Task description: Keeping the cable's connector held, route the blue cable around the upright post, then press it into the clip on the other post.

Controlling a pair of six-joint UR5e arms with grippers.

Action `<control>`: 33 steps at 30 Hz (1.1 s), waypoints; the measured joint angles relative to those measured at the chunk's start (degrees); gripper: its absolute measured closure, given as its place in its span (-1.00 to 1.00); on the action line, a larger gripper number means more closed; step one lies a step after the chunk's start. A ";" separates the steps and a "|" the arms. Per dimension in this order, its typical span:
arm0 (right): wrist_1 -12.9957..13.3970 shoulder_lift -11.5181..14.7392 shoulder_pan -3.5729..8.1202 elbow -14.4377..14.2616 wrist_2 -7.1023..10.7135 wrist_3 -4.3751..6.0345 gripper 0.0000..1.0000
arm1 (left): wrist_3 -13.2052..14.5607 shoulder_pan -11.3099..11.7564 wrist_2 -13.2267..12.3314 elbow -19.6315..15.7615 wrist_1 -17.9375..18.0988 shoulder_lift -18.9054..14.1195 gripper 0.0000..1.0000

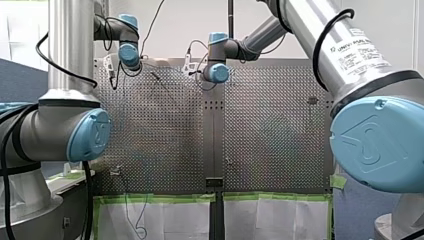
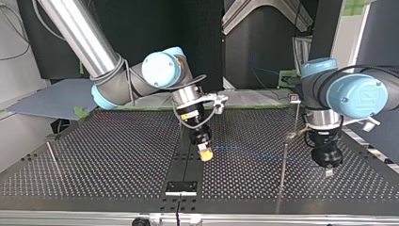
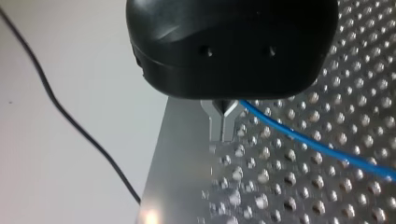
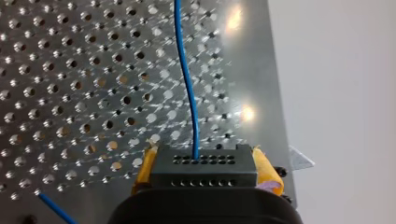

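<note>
If the connector slips: my right gripper (image 2: 204, 154) is clenched on the black connector (image 4: 203, 165), with yellow pads (image 4: 266, 168) on both its sides. A hard pull along the blue cable (image 4: 187, 84) could twist it out (a sideways tug looks the worse one, since the cable leaves it straight ahead).
If the cable slides: the metal fingers of my left gripper (image 3: 222, 133) are closed together and the cable comes out at their root, so I take it as pinched. A light pinch could let it run through and go slack on the way round.
Cable's place: low over the perforated table (image 2: 117, 155), from the connector near the middle rightward to my left gripper in the top view, touching no post that I can see.
Snag: a thin post (image 2: 283, 174) stands between the two grippers. The cable could pass on its wrong side, or my left gripper could knock it.
Clip: a farther post (image 2: 295, 100) carries a small head just beside my left wrist, and a press could easily miss it.
Others: a third post (image 2: 52, 157) stands far left, well apart. A black plate (image 2: 181, 187) lies at the near edge.
</note>
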State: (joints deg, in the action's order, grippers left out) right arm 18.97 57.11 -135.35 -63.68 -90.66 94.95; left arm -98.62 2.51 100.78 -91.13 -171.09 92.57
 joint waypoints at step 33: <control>-0.31 -2.56 1.57 -0.61 -0.23 -0.59 1.00 | -6.23 -0.18 -1.32 3.31 -3.16 5.96 1.00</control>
State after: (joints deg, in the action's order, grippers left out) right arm 18.66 54.55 -133.78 -64.29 -90.88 94.36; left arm -104.85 2.33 99.47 -87.82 -174.25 98.54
